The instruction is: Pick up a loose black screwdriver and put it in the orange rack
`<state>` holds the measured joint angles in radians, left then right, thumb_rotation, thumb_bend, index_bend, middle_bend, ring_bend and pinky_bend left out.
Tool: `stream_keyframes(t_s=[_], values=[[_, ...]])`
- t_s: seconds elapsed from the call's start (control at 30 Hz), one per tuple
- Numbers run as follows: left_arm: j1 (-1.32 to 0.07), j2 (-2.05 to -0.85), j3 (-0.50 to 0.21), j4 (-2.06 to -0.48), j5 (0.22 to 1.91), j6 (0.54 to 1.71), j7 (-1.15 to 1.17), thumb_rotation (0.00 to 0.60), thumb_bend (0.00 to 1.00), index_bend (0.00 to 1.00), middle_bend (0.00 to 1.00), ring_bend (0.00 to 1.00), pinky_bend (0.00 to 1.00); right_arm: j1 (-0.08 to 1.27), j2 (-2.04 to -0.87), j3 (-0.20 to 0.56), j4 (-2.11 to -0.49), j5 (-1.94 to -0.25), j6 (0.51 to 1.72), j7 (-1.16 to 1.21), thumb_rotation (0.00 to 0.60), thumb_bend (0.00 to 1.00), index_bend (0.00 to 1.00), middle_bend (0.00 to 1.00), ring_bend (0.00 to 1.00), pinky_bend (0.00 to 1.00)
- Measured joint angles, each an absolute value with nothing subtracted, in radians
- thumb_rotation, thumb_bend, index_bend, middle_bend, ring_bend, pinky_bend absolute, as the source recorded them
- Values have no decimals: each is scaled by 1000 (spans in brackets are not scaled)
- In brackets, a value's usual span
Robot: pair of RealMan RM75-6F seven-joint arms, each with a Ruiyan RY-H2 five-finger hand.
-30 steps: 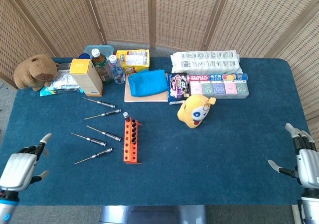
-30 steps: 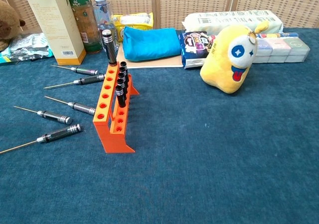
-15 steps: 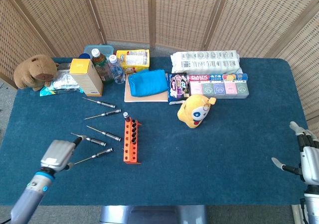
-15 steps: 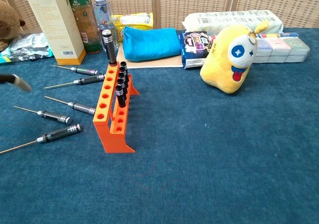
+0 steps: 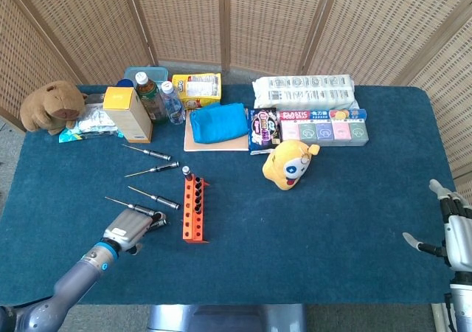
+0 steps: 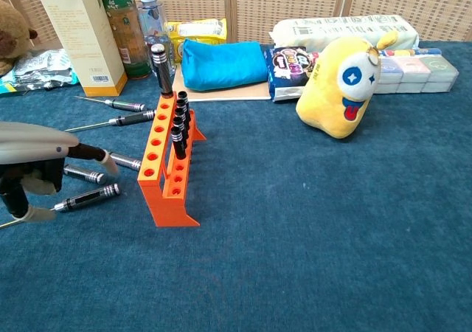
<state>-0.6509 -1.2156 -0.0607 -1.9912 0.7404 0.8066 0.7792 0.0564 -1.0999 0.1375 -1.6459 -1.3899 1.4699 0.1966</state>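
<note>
— At eight o'clock from the orange rack (image 5: 195, 208), what is changed?
— The left hand (image 5: 131, 229) is now lowered over the nearest loose black screwdriver (image 6: 88, 197), fingers spread, nothing gripped.
— And the right hand (image 5: 453, 232)?
— Unmoved, splayed, nothing held.

Left hand (image 5: 131, 229) is in from the table's near-left corner, now over the nearest loose screwdriver (image 6: 88, 197) just left of the orange rack (image 5: 195, 209). In the chest view it has entered frame at the left edge (image 6: 33, 162), fingers (image 6: 94, 154) spread above that screwdriver, not closed on it. Screwdriver itself hasn't shifted. Right hand (image 5: 453, 229) is a touch lower at the right edge.
</note>
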Motion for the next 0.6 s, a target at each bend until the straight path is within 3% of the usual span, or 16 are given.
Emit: stream_keyframes(t_s=[0.6], values=[[-775, -1274, 14, -1975, 625, 900, 820, 600, 327, 169, 1000, 1000, 986, 54, -1093, 143, -1641, -1378, 1467, 213, 600, 88, 21, 150, 127, 68]])
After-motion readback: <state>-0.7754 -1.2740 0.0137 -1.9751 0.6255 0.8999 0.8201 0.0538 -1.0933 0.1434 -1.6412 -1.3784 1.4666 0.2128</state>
